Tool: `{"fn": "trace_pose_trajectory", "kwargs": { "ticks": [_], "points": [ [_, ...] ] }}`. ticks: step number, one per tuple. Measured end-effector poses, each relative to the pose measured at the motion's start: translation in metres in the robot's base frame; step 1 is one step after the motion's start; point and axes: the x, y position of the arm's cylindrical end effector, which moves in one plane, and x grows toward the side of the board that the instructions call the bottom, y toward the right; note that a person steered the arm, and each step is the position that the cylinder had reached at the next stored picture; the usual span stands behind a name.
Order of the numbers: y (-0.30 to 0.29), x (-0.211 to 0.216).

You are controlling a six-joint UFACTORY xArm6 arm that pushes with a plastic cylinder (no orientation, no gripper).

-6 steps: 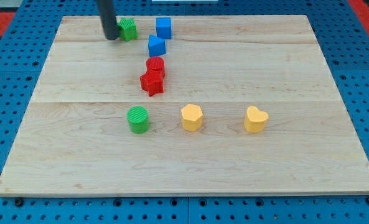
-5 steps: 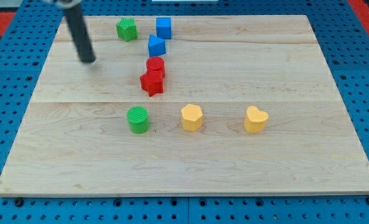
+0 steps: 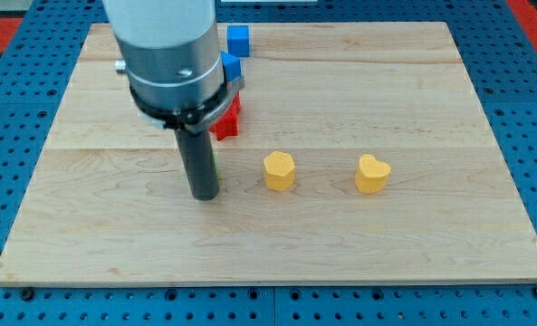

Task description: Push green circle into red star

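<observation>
My tip rests on the board at the view's lower left of centre. The rod and the grey arm body above it cover the green circle almost fully. Only a thin green sliver shows at the rod's right edge, so the tip stands right at the circle's bottom side. The red star lies just up and to the right of the rod, partly hidden by the arm. I cannot tell whether the circle and the star touch.
A second red block sits against the star's top. Two blue blocks lie above it. A yellow hexagon-like block and a yellow heart lie to the right. The wooden board sits on a blue pegboard.
The rod has swept from the board's upper left down to the green circle's bottom side. The arm now hides the circle and the green block at the top. The other blocks have not moved.
</observation>
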Motion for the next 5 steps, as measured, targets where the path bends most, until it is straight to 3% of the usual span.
{"fn": "trace_pose_trajectory", "kwargs": {
  "ticks": [1, 2, 4, 5],
  "points": [
    [-0.002, 0.011],
    [-0.048, 0.031],
    [-0.007, -0.008],
    [-0.016, -0.016]
  ]
}}
